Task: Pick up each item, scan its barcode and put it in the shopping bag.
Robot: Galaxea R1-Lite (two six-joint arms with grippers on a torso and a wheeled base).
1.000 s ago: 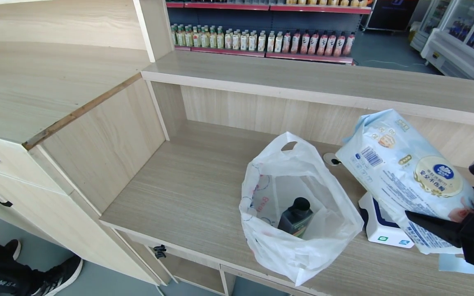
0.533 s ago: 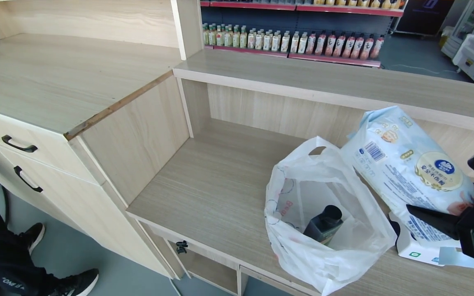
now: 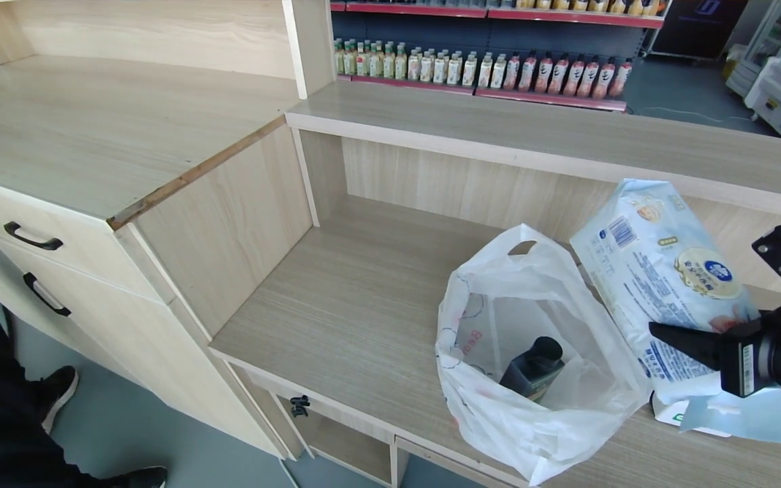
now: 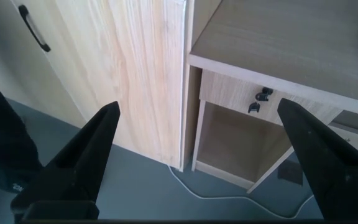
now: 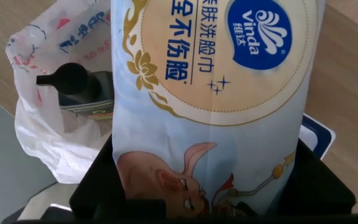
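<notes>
Plastic pack (image 3: 662, 285) clamped in right gripper (image 5: 210, 186); left gripper (image 4: 199, 106) spread wide. Advise centring pack over bag (image 3: 478, 393) mouth before release.

The pack of tissues (image 3: 662, 285), held over the right end of the counter (image 3: 363, 305), carried a barcode (image 3: 622, 232) near one corner. It also had a round blue brand emblem (image 5: 263, 28) beside a line of large blue characters, both inside a gold ring. The shopping bag (image 3: 499, 413) by the counter's front edge bore red lettering (image 3: 475, 337), reversed through the plastic. Labels on the shelf bottles (image 3: 478, 68) were too small to read.
</notes>
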